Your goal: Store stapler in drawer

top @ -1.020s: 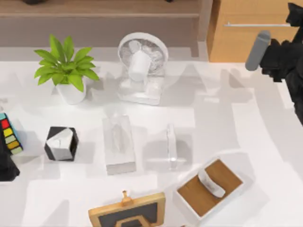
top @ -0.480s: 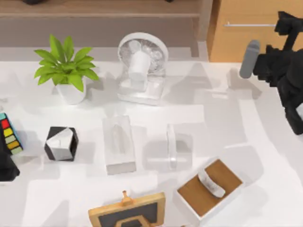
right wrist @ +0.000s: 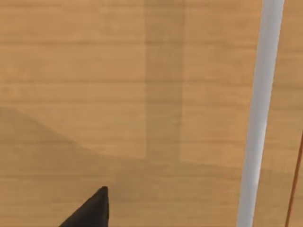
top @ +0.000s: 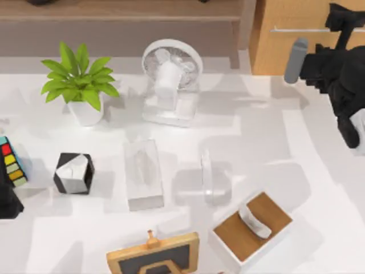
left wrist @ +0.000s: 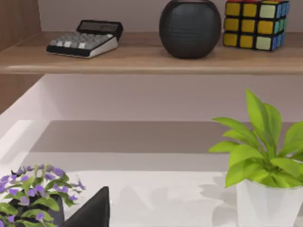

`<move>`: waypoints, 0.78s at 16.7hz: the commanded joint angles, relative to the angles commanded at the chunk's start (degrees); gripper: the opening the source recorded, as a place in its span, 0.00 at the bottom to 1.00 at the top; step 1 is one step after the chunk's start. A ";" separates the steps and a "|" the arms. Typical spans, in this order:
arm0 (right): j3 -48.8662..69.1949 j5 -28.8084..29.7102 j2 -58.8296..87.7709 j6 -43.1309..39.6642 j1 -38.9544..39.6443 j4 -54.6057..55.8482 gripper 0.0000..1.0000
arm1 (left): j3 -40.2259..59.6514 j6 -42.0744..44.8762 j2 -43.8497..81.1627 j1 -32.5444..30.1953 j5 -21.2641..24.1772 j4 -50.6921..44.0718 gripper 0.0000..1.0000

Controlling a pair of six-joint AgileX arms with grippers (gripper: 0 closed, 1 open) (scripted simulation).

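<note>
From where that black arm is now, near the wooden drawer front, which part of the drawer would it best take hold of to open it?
Probably the thin silver bar handle on the drawer front. It stands proud of the flat wood, so fingers could close around it, one on each side, coming straight in at the front. The right pincer is already up by that handle; the smooth wood offers nothing else to grip.

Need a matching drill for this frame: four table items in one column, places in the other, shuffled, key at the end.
Items
1. stapler
2. drawer
3. fan
4. potted plant

Places
A. far right corner, closed, right claw at its handle
B. table's far left side
C. mid-table, between tissue box and small tray
D. far centre, just right of the potted plant

Pairs: 1-C, 2-A, 3-D, 4-B
</note>
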 joint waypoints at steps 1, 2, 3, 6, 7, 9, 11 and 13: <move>0.07 0.00 0.03 0.00 -0.01 -0.04 1.00 | 0.00 0.00 0.00 0.00 0.00 0.00 1.00; 0.07 0.00 0.03 0.00 -0.01 -0.04 1.00 | 0.00 0.00 0.00 0.00 0.00 0.00 1.00; 0.07 0.00 0.03 0.00 -0.01 -0.04 1.00 | 0.00 0.00 0.00 0.00 0.00 0.00 1.00; 0.07 0.00 0.03 0.00 -0.01 -0.04 0.77 | 0.00 0.00 0.00 0.00 0.00 0.00 1.00; 0.07 0.00 0.03 0.00 -0.01 -0.04 0.70 | 0.00 0.00 0.00 0.00 0.00 0.00 1.00; 0.07 0.00 0.03 0.00 -0.01 -0.04 0.55 | 0.00 0.00 0.00 0.00 0.00 0.00 1.00; 0.07 0.00 0.03 0.00 -0.01 -0.04 0.40 | 0.00 0.00 0.00 0.00 0.00 0.00 1.00; 0.07 0.00 0.03 0.00 -0.01 -0.04 0.25 | 0.00 0.00 0.00 0.00 0.00 0.00 1.00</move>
